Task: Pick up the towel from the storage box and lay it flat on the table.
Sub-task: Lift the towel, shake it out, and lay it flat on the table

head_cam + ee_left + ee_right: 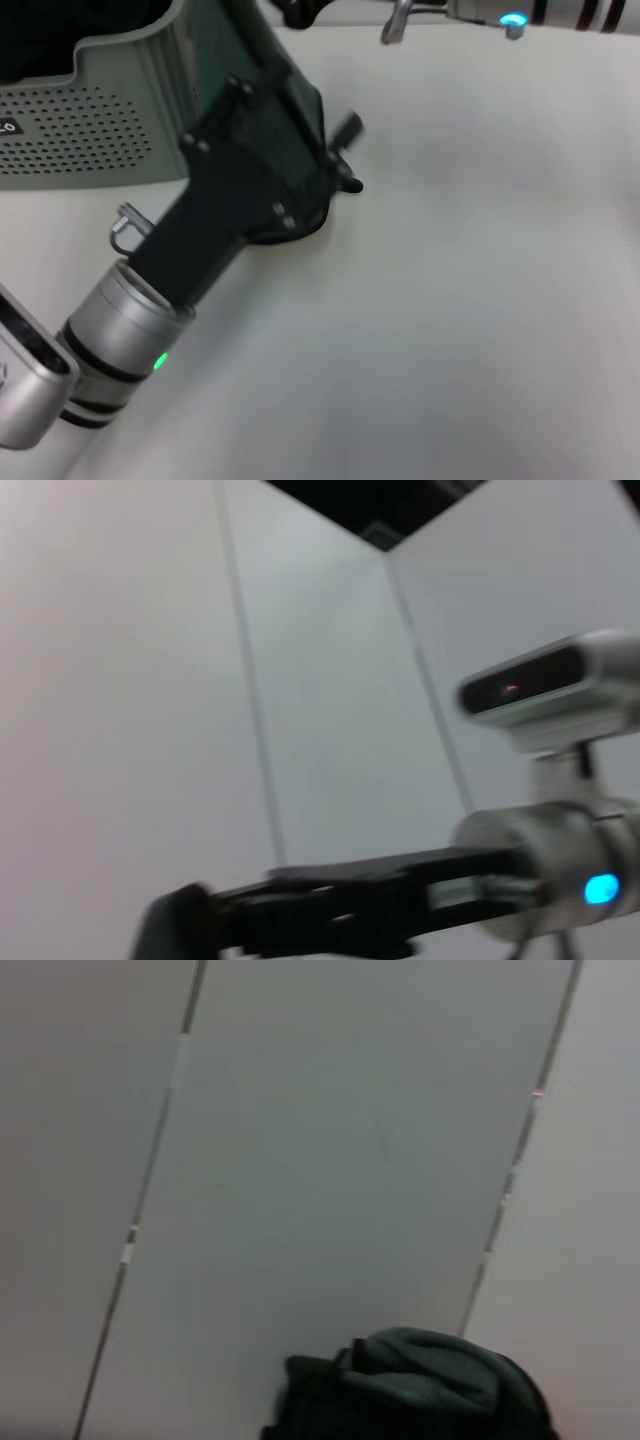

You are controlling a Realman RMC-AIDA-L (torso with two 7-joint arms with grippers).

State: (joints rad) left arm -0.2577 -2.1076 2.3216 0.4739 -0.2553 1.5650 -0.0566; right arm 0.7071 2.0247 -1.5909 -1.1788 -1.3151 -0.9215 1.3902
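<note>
Grey-green perforated plastic forms the storage box at the far left of the table, with a small dark label on its wall. Its inside is dark, and we cannot make out any contents.

The towel is outside the box, just beside its right wall. It shows its dark teal face as a band running down from the top edge of the head view onto the left gripper. That black gripper sits high over the table beside the box. It is mostly open; we cannot tell whether it grips the cloth. The right wrist view shows the towel as a bunched teal heap.

The right gripper hangs at the table's far edge, well apart; it is closed.

Bare white tabletop stretches wide to the right and front.
</note>
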